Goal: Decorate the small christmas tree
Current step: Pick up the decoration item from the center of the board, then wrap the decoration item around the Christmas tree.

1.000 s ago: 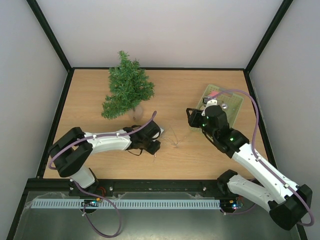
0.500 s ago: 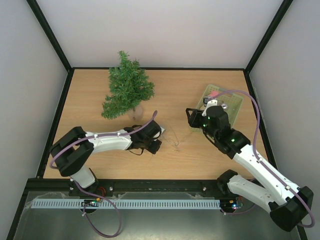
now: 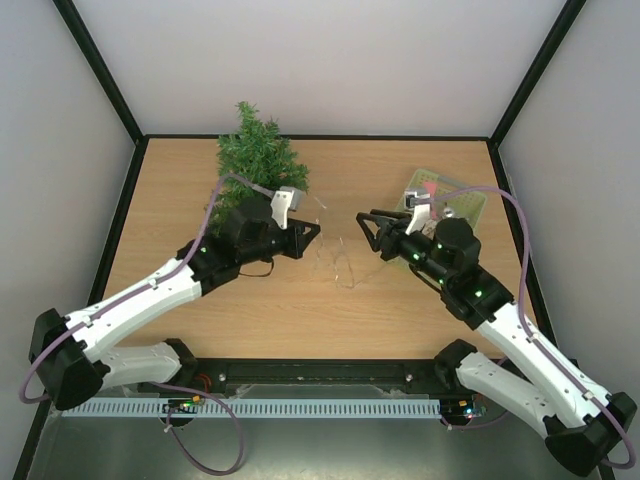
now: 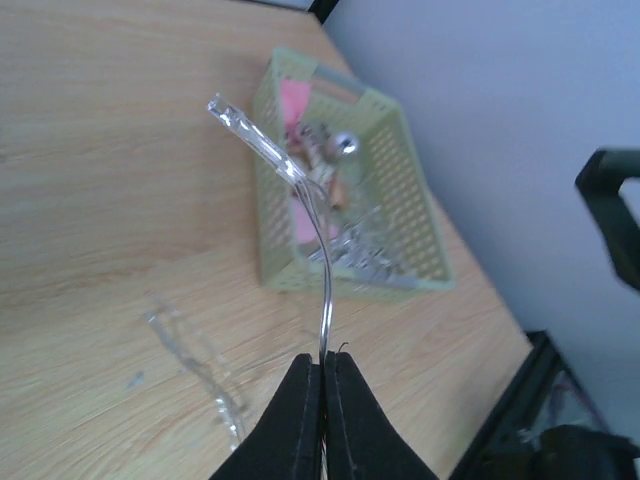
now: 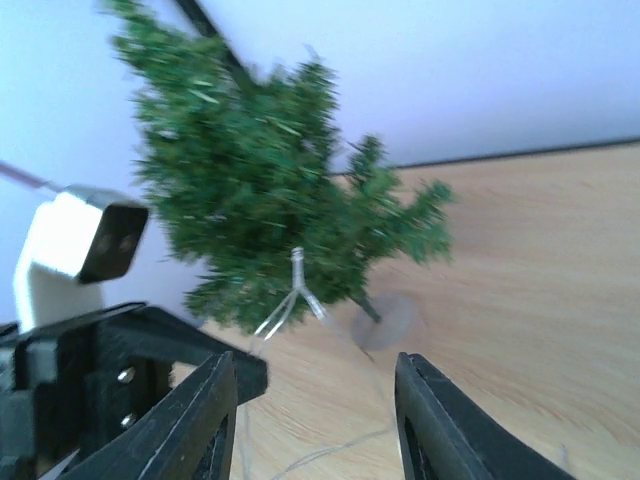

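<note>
Strand (image 4: 325, 300) of clear wire hanging pinched in fully closed left gripper (image 4: 322, 365), loose end trailing on table (image 3: 180, 190) centre. Right gripper (image 3: 372, 228) standing part open, gripping nothing, facing strand. Tree (image 3: 255, 160) sitting near table's far left corner, just behind left gripper. Best: lifting slack clear, draping across upper branches slowly, avoiding tipping tree.

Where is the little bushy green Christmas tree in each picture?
Top external: the small bushy dark-green Christmas tree stands on the far left part of the pale wooden table.
Left wrist: not in it; the left gripper pinches a clear strand there.
Right wrist: the tree is upper left, large.
Shared landmark: the wooden table, in all three.
</note>
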Controlling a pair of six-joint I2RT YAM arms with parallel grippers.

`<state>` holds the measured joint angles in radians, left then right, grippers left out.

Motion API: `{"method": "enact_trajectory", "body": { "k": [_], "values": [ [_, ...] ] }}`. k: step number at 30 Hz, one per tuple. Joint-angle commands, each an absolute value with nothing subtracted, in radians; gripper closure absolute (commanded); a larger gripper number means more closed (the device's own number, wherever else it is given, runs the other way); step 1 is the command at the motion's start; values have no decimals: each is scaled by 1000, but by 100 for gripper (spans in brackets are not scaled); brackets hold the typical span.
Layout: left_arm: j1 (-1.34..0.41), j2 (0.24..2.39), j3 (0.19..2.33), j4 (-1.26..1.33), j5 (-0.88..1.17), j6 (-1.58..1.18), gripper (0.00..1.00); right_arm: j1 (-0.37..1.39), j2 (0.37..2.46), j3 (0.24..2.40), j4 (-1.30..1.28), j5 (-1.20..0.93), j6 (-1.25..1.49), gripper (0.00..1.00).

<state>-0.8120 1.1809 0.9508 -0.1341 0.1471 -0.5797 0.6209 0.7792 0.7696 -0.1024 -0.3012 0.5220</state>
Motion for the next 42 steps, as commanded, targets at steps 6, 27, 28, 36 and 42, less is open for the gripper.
{"method": "enact_trajectory", "body": {
  "k": [6, 27, 28, 36, 42],
  "values": [
    [-790, 1159, 1101, -83, 172, -721, 98, 674, 730, 728, 220, -527, 447, 56],
    [-788, 1106, 1100, -58, 144, -827, 98, 816, 993, 768, 324, -446, 296, 64],
    [-787, 1106, 1101, -65, 141, -822, 98, 815, 992, 767, 325, -443, 301, 64],
    [-788, 1097, 1070, -97, 118, -797, 98, 817, 1025, 822, 250, -445, 337, 55],
    [-788, 1093, 1066, -111, 129, -782, 98, 829, 1070, 912, 104, -403, 319, 64]
  ]
}}
